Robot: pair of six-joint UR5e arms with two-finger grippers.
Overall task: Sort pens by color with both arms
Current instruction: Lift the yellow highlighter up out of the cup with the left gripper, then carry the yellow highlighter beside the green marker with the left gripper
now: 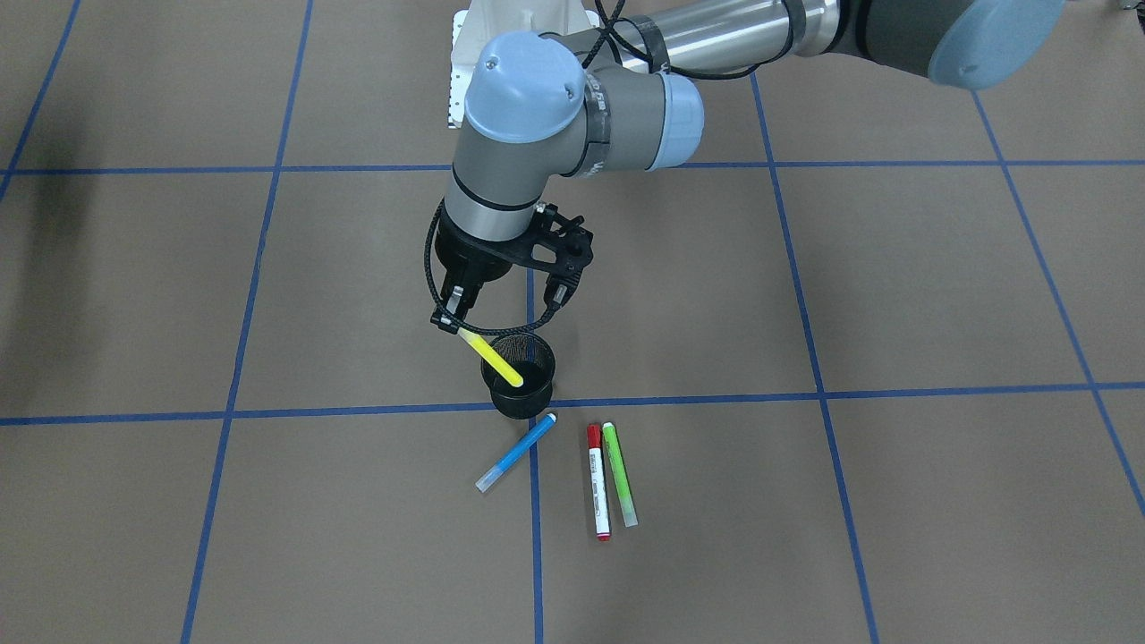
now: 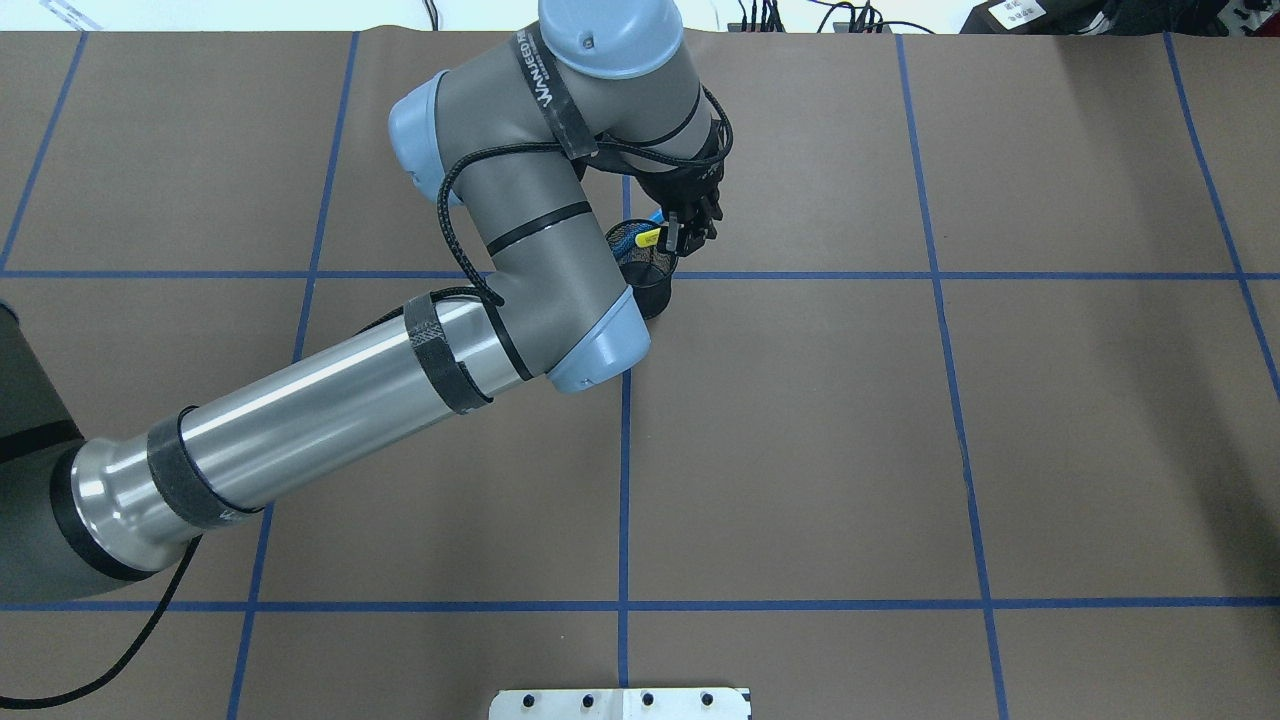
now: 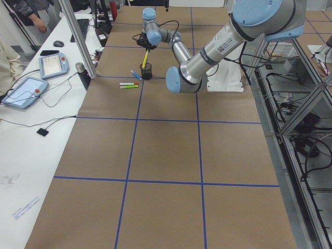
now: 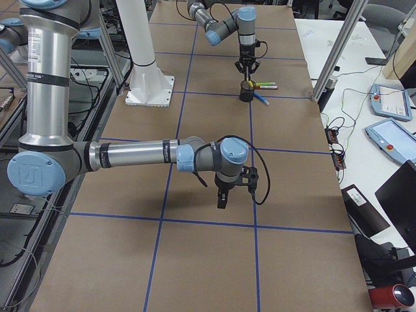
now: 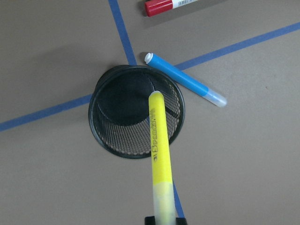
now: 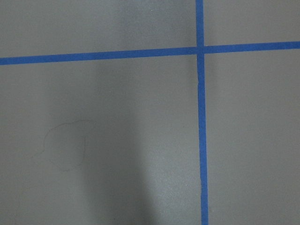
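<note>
My left gripper (image 1: 447, 315) is shut on the capped end of the yellow highlighter (image 1: 490, 358). It holds the pen tilted, with the lower end at the mouth of the black mesh cup (image 1: 521, 407). The left wrist view shows the highlighter (image 5: 158, 150) pointing into the cup (image 5: 123, 143). The blue highlighter (image 1: 517, 453) lies just beyond the cup. The red-capped white marker (image 1: 597, 483) and the green highlighter (image 1: 620, 474) lie side by side next to it. My right gripper (image 4: 221, 200) hangs over bare paper far from the pens; I cannot tell whether it is open or shut.
Brown paper with a blue tape grid (image 1: 680, 398) covers the table. The white pedestal base (image 2: 620, 703) stands at the robot's edge. A side table with tablets (image 3: 26, 91) and cables runs along the operators' side.
</note>
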